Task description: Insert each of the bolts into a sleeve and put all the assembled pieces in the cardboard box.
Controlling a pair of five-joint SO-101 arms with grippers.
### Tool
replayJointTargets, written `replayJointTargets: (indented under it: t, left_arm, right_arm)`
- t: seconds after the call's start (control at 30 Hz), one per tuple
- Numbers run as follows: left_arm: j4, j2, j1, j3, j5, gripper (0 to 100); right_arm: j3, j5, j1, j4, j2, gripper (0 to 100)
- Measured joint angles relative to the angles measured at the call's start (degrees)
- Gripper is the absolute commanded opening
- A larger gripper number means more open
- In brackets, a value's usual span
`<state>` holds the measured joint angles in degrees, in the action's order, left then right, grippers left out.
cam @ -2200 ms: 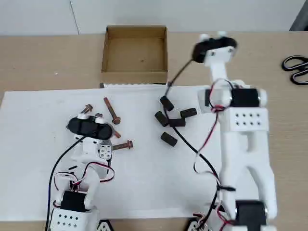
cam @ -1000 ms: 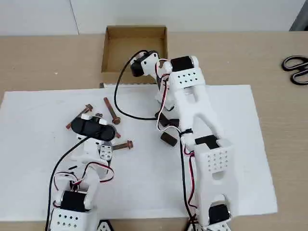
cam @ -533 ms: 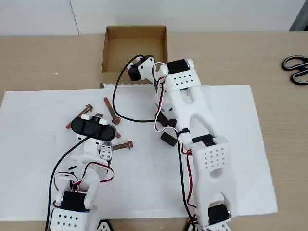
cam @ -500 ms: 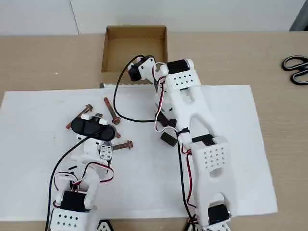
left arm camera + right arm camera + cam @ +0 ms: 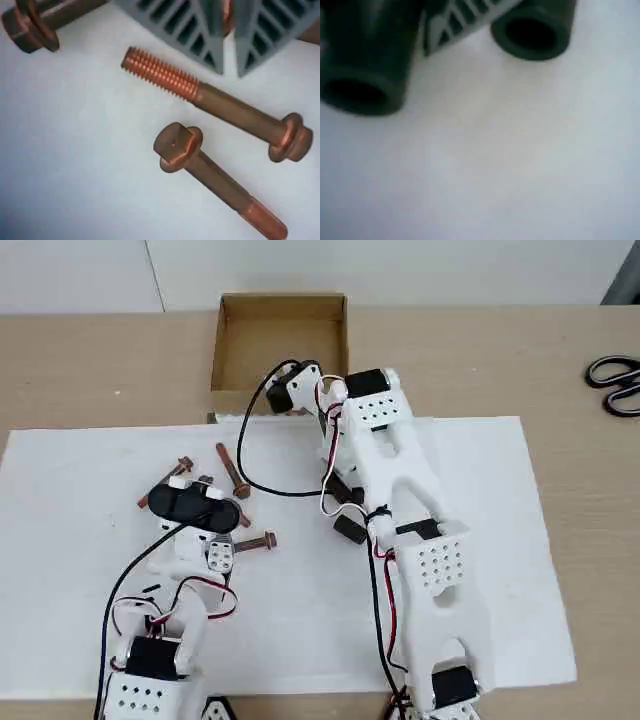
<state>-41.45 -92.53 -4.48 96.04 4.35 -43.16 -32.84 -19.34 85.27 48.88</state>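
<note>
A white sheet [image 5: 80, 570] is spread on the wooden surface [image 5: 100, 360]. The cardboard box [image 5: 240, 400] is set on the bare wood just beyond the sheet's far edge.

The left arm [image 5: 190, 552] is held over the near left part of the sheet, above a loose scatter of bolts [image 5: 232, 468]. In the left wrist view the left tool [image 5: 230, 67] is seen close over the paper. Whether it is apart, together or clamped on something cannot be told. A long bolt [image 5: 235, 112] is laid flat just beside it. A second bolt [image 5: 215, 177] is laid close alongside without touching, and a third bolt [image 5: 35, 20] is cut off at the picture's corner.

The right arm [image 5: 400, 465] is stretched across the middle of the sheet toward the box, with its wrist camera [image 5: 285, 390] beside the box's near wall. Black sleeves [image 5: 350, 529] are seen on the sheet under and beside this arm, well apart from the bolts.

In the right wrist view the right tool [image 5: 452, 22] is placed between a first sleeve [image 5: 362, 75] and a second sleeve [image 5: 535, 30], whose open bores are turned to the camera. Its state cannot be told. Scissors [image 5: 615, 380] are seen on the bare wood at the far right.
</note>
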Motion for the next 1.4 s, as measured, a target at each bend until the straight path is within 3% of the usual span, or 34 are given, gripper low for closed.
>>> replayJointTargets:
  t: [0.33,0.53,0.77,0.87,1.17,1.4]
  left_arm:
    - [0.0,0.0,0.0,0.0,0.0,0]
    - [-0.35,0.0,0.0,0.0,0.0,4]
    - [-13.01,0.0,1.67,-8.97,0.35,8]
    - [-13.63,1.58,3.87,-14.68,5.19,8]
    - [-16.35,28.57,6.77,-41.41,9.23,7]
    - [-32.0,58.9,7.03,-72.26,9.58,7]
  right_arm:
    - [-0.09,2.64,0.88,2.11,-4.57,0.3]
    - [-0.09,6.59,1.32,9.85,-17.85,0.3]
    - [1.58,10.81,10.81,11.34,-32.18,0.3]
    - [6.68,11.25,12.4,11.52,-35.96,0.3]
    - [22.51,13.19,15.56,11.52,-46.33,0.3]
    - [31.91,13.63,15.82,11.52,-51.6,0.3]
